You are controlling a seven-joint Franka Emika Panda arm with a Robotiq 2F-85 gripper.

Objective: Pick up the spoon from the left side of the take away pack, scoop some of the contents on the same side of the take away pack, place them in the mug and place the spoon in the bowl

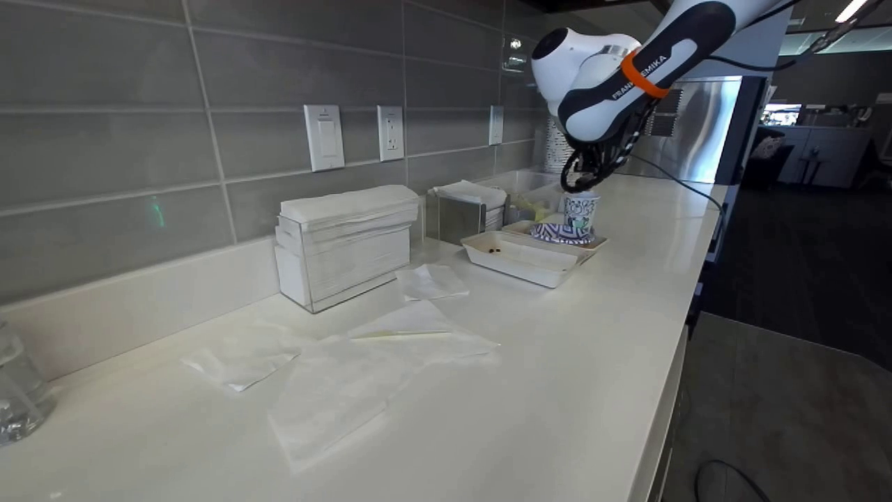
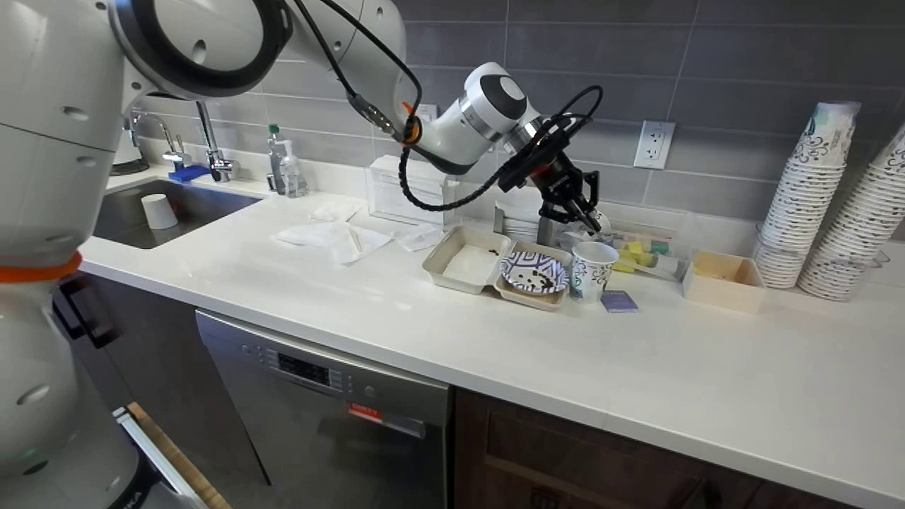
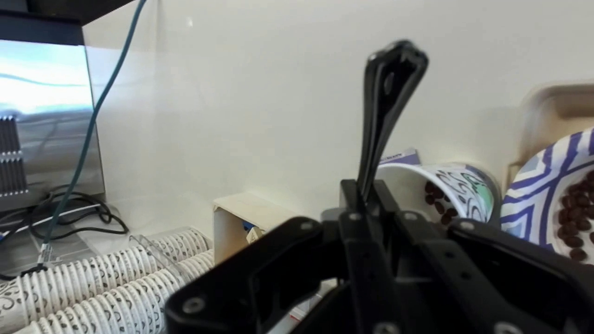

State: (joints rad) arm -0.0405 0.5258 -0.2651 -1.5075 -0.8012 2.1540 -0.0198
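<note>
We've got the gripper [image 3: 365,188] clamped on a black spoon [image 3: 383,106], jaws together with next to no gap. Spoon's flared end sticks out past the grip; can't tell if it carries anything. In both exterior views we see the gripper hanging over the patterned paper cup [image 2: 592,276]; spoon-to-cup contact, can't tell. Cup stands upright on the counter [image 2: 424,332], just beside the takeout clamshell [image 2: 452,281]. Wrist view shows brown beans [image 3: 441,204] inside the cup. Clamshell lies unfolded: one half has a few dark bits [image 2: 493,252], the half nearer the cup bears the blue-and-white paper bowl [image 2: 524,261], more brown beans [image 3: 574,214] in it. Purple packet [image 2: 619,302] near the cup, cream box [image 2: 721,291] farther along, then paper cup stacks [image 2: 797,219]. Napkin holder [image 1: 362,265] near the tiled backsplash [image 1: 104,153], loose napkins [image 1: 418,355] on the counter.
</note>
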